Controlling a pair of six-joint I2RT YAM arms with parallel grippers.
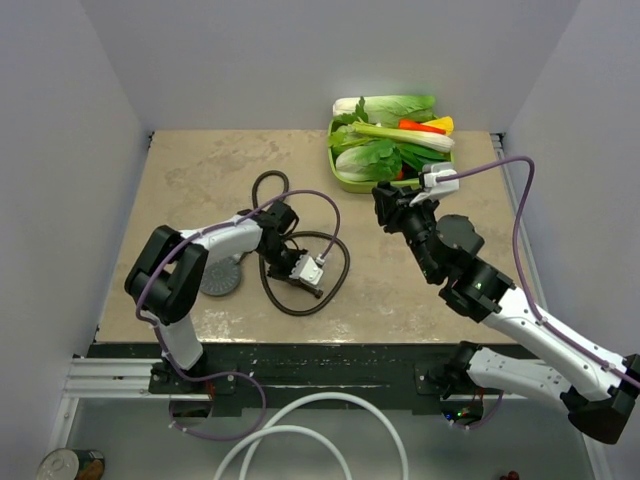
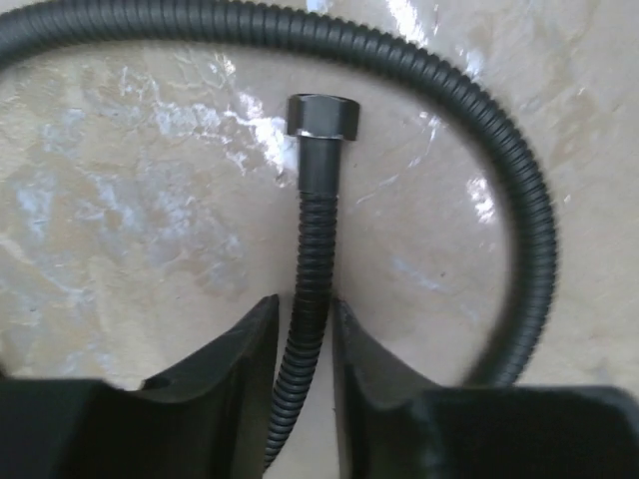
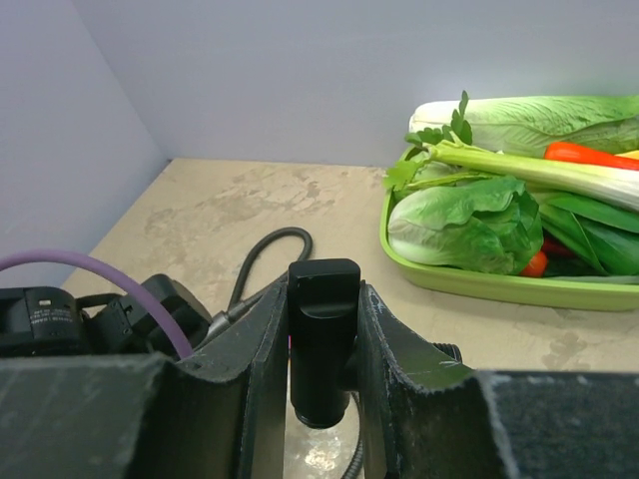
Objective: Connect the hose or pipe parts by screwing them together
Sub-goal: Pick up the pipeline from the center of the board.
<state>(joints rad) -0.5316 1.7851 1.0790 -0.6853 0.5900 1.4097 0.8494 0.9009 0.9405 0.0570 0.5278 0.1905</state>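
The long black hose (image 1: 341, 262) lies in loops on the table's left half. Its end nut (image 2: 322, 117) rests flat on the table, joined to nothing. My left gripper (image 2: 305, 304) straddles the hose (image 2: 313, 239) just behind that nut, jaws slightly open, with a sliver of table showing beside the hose. The dark grey shower head (image 1: 220, 278) lies spray face up beside the left arm. My right gripper (image 3: 321, 289), raised near the table's middle (image 1: 385, 203), is shut on the small black fitting (image 3: 322, 329), which stands upright between the fingers.
A green tray (image 1: 338, 178) of vegetables sits at the back right, close to the right gripper; its rim (image 3: 479, 284) shows in the right wrist view. A thick white hose (image 1: 330, 400) lies below the table's front edge. Walls enclose three sides.
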